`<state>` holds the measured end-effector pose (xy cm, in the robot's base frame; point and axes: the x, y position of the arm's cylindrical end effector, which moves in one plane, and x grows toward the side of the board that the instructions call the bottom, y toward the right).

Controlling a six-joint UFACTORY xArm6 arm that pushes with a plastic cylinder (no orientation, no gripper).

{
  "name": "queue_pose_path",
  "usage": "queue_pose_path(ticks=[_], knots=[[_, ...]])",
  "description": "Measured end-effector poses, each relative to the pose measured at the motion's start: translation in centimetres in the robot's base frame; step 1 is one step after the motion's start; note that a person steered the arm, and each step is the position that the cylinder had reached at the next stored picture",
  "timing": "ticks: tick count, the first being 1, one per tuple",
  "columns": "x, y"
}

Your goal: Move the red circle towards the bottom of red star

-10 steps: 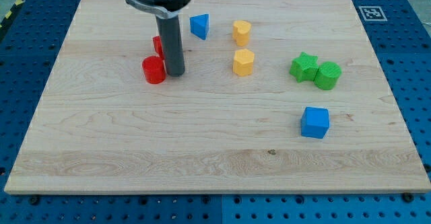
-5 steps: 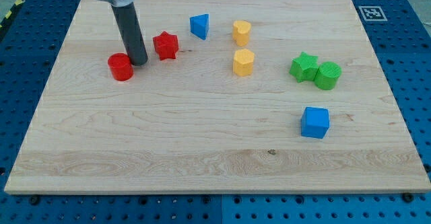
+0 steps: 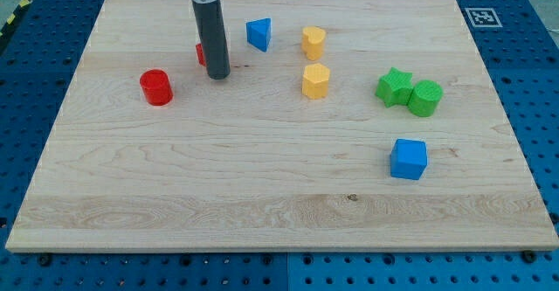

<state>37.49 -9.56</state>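
Note:
The red circle (image 3: 156,87) lies on the wooden board at the view's left. The red star (image 3: 201,53) is up and to the right of it, mostly hidden behind my rod; only its left edge shows. My tip (image 3: 218,75) rests on the board just below the star, to the right of the red circle and apart from it.
A blue triangle (image 3: 258,34) sits right of the star. Two yellow blocks (image 3: 314,42) (image 3: 315,80) stand near the middle top. A green star (image 3: 394,87) and green circle (image 3: 425,97) touch at the right. A blue cube (image 3: 408,159) lies below them.
The red circle was pushed left earlier and now stays put. My tip has since moved right, from beside the circle to in front of the red star.

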Motion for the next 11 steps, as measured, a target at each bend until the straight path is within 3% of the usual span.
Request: queue_pose_path(ticks=[2,5,8,9,11], knots=[[0.9,-1.1],[0.9,-9.5],[7.1,-18.5],[7.3,-17.6],[7.5,-10.5]])
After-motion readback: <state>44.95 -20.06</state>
